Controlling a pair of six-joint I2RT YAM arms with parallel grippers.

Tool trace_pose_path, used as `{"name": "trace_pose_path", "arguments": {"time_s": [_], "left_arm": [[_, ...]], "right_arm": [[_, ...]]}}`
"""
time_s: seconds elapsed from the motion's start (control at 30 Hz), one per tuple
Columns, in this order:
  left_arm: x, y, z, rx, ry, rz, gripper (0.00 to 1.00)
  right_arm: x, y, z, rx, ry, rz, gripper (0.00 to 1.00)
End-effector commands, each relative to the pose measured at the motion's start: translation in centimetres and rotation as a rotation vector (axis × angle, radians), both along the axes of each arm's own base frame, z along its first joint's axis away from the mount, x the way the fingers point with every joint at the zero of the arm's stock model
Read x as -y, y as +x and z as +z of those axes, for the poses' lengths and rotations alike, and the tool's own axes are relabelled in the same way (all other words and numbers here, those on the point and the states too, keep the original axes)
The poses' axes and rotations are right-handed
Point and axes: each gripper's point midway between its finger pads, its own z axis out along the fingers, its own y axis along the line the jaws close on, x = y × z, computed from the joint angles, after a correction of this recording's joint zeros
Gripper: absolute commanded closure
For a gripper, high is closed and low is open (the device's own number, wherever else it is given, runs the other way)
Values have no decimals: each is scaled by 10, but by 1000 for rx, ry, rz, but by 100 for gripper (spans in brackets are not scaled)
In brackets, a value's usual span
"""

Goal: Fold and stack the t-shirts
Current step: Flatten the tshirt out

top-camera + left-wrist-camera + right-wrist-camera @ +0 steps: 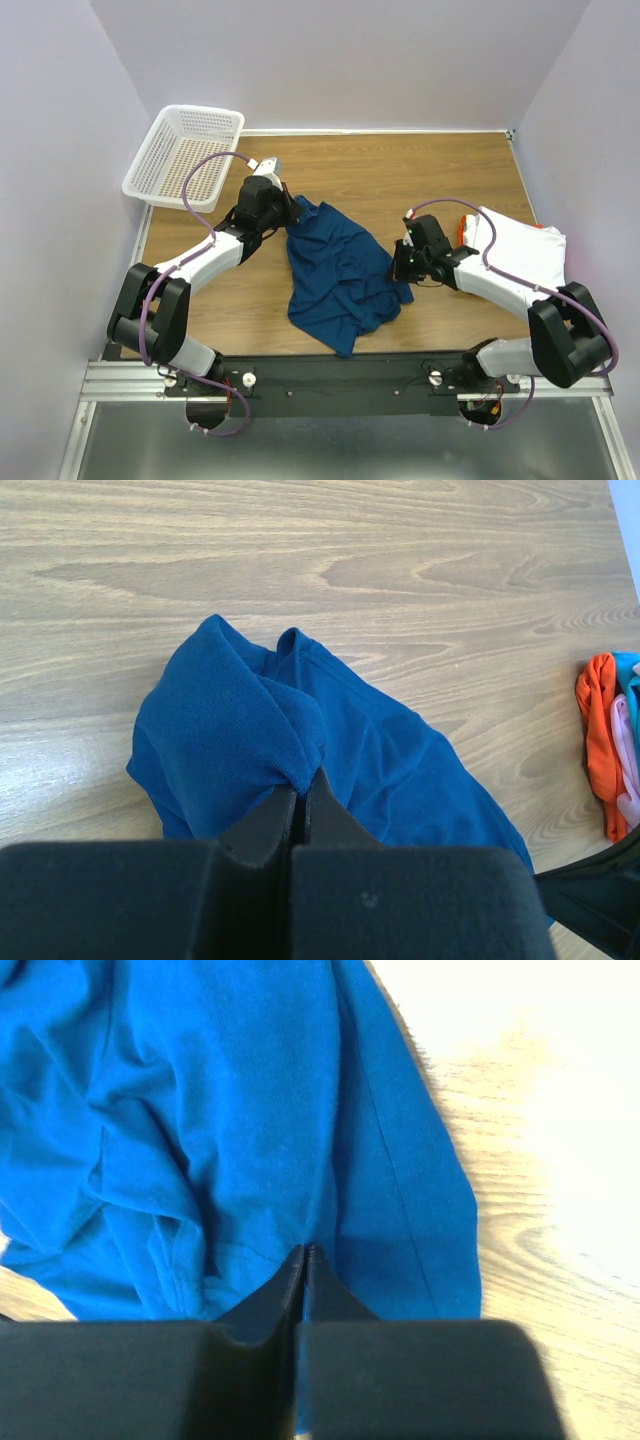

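Both arms are on the dark blue tee, which sits in a crumpled heap in the middle of the wooden worktop. It isn't spread flat or folded yet.

The left gripper has its jaws closed tight on a bunched-up fold at the far-left corner of the shirt. You can see the fabric puckering right into the tips in the left wrist view. The right gripper is at the shirt's right edge with its jaws pressed together on the cloth near a stitched seam. It looks like a pinch on the hem, though the fabric there lies pretty flat, so I wouldn't swear how much it's got.

My guess is the two grips on opposite sides are for pulling the shirt taut and laying it out flat before any folding.

The stack of folded tees is parked on the right side of the worktop, white one on top. It's well apart from the blue one, probably so the finished pile doesn't get dragged around. From the left wrist view, the orange-red tee and a pink tee peek out at the stack's edge. The white mesh basket is off in the far-left corner, tilted against the wall.

As for brands or writing, I can't read anything. No print or tag is showing on the blue shirt from any angle.
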Motion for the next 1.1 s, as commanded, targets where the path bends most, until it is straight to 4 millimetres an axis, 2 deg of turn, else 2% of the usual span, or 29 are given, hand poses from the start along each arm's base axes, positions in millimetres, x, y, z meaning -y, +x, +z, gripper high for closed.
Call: {"name": "trace_pose_path", "arguments": {"time_s": [0.0, 0.1, 0.2, 0.3, 0.33, 0.37, 0.43, 0.47, 0.57, 0.6, 0.7, 0.73, 0.77, 0.8, 0.83, 0.87, 0.9, 0.93, 0.97, 1.0, 1.03, 1.07], "left_arm": [[-6, 4, 7, 30, -4, 30, 100], [-6, 4, 10, 35, -5, 32, 100], [-8, 4, 10, 34, -3, 41, 100], [-11, 5, 18, 46, 1, 59, 100], [-13, 5, 19, 40, 3, 67, 100], [-14, 6, 26, 52, 1, 73, 100], [-15, 8, 41, 73, -5, 82, 100], [-15, 10, 49, 87, -8, 90, 100], [-22, 15, 70, 118, -12, 135, 100], [-22, 17, 82, 132, -18, 143, 100], [-28, 21, 106, 166, -21, 180, 100], [-30, 23, 120, 185, -29, 193, 100], [-34, 24, 165, 266, -69, 221, 100], [-34, 23, 169, 273, -73, 220, 100], [-34, 22, 191, 313, -100, 219, 100], [-34, 21, 205, 339, -114, 220, 100], [-36, 17, 225, 377, -134, 220, 100], [-38, 13, 255, 431, -162, 219, 100], [-40, 8, 265, 438, -159, 220, 100], [-43, 1, 285, 477, -176, 215, 100], [-46, -7, 314, 530, -202, 214, 100], [-47, -14, 328, 556, -214, 208, 100]], "right_arm": [[7, -13, -10, -39, -51, 23, 98], [10, -13, -10, -29, -71, 34, 99], [15, -7, -2, 20, -122, 58, 99], [22, 9, 19, 111, -195, 62, 99], [27, 18, 28, 154, -223, 40, 99], [26, 29, 49, 222, -229, 42, 99], [36, 47, 75, 310, -275, -24, 99], [37, 58, 100, 375, -271, -51, 99], [51, 75, 133, 473, -330, -128, 99], [53, 82, 150, 514, -331, -158, 99], [69, 92, 182, 596, -391, -230, 99], [77, 97, 205, 647, -408, -281, 99], [98, 104, 256, 750, -478, -384, 99], [99, 104, 257, 752, -486, -379, 99], [102, 105, 275, 786, -478, -408, 99], [103, 106, 291, 820, -463, -430, 99], [106, 105, 323, 887, -447, -436, 99], [106, 104, 339, 924, -432, -437, 99], [106, 103, 356, 964, -414, -443, 99], [108, 100, 375, 1001, -412, -438, 99], [111, 95, 402, 1050, -381, -455, 99], [112, 91, 419, 1080, -353, -464, 99]]}}
